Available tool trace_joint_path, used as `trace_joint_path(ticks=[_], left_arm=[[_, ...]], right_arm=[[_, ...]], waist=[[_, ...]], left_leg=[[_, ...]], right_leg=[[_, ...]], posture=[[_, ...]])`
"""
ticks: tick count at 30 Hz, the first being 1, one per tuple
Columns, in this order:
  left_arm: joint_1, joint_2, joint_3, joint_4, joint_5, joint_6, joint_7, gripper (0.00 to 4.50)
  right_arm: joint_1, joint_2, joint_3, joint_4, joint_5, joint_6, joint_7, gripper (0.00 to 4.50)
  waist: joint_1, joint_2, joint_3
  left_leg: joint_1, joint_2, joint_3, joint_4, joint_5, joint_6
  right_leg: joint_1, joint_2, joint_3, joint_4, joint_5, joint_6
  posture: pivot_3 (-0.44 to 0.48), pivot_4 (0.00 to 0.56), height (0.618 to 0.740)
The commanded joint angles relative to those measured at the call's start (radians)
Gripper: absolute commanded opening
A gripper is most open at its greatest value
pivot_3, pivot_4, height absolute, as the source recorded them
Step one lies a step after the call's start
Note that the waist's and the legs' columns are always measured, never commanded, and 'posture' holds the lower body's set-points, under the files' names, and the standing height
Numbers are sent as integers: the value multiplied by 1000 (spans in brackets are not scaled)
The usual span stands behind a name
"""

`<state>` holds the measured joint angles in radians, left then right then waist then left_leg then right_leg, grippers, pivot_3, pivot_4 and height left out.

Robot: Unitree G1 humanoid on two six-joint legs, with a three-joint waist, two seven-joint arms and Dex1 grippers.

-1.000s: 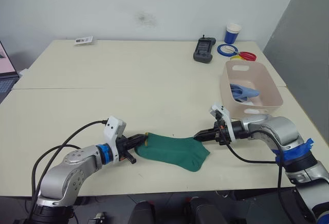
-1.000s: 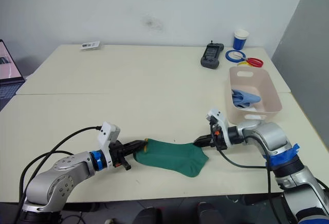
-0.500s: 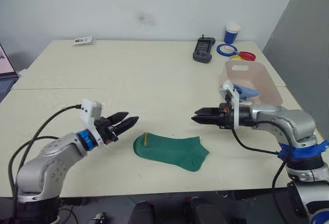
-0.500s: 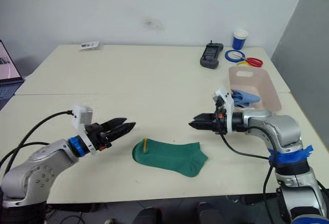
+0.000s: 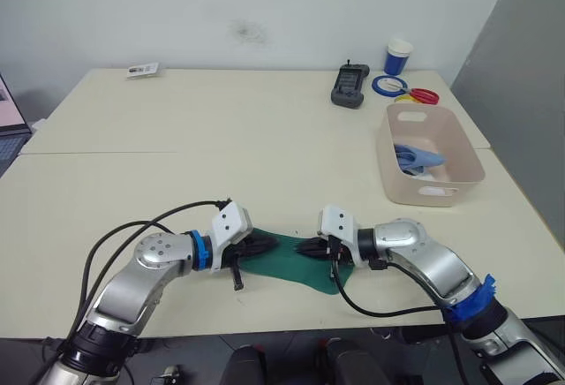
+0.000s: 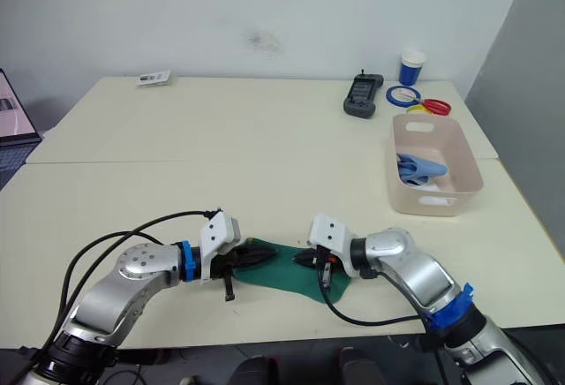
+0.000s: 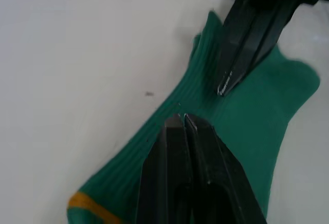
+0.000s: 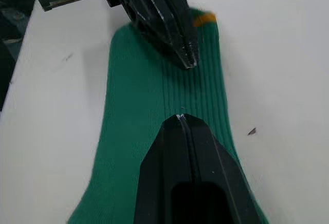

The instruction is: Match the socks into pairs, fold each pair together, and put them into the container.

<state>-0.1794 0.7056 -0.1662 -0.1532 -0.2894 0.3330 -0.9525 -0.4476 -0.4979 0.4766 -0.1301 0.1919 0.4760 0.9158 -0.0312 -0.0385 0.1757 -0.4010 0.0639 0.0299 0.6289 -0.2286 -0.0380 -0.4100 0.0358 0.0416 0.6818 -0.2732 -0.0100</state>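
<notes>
A dark green sock (image 5: 288, 255) with a yellow mark near its cuff (image 7: 85, 202) lies flat near the table's front edge. My left gripper (image 5: 267, 245) and right gripper (image 5: 308, 248) meet over its middle from opposite ends, tips a short gap apart. Each is shut with its tips pressed into the fabric; the wrist views show the left gripper (image 7: 182, 117) and right gripper (image 8: 180, 117) shut on top of the cloth. The pale pink container (image 5: 431, 192) stands at the right, holding a light blue sock (image 5: 418, 156) over something white.
At the far right of the table are a black handset (image 5: 350, 85), a blue-and-white cup (image 5: 398, 56), a blue tape ring (image 5: 389, 86) and red scissors (image 5: 423, 96). A small card (image 5: 143, 69) lies at the far left. Black cables trail from both arms.
Half a second ago both grippers were shut at the ends of the sock. They have since moved inward to its middle, staying shut.
</notes>
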Motion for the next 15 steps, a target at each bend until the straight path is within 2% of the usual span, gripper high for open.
trace_joint_path(ticks=[1, 10, 15], left_arm=[[20, 30, 45, 46, 19, -36, -10, 23], [98, 49, 141, 119, -7, -46, -29, 23], [91, 3, 207, 54, -138, 49, -22, 23]], right_arm=[[50, -52, -34, 6, -16, -41, 31, 0], [184, -157, -128, -57, -3, -51, 65, 0], [203, -152, -227, -171, 119, 64, 60, 0]], waist=[[1, 0, 0], [-1, 0, -5], [0, 0, -4]], left_leg=[[0, 0, 0, 0, 0, 0], [4, 0, 1, 0, 0, 0], [4, 0, 0, 0, 0, 0]], right_leg=[[0, 0, 0, 0, 0, 0], [4, -2, 0, 0, 0, 0], [4, -2, 0, 0, 0, 0]], posture=[[0, 150, 740], [0, 150, 740], [0, 150, 740]])
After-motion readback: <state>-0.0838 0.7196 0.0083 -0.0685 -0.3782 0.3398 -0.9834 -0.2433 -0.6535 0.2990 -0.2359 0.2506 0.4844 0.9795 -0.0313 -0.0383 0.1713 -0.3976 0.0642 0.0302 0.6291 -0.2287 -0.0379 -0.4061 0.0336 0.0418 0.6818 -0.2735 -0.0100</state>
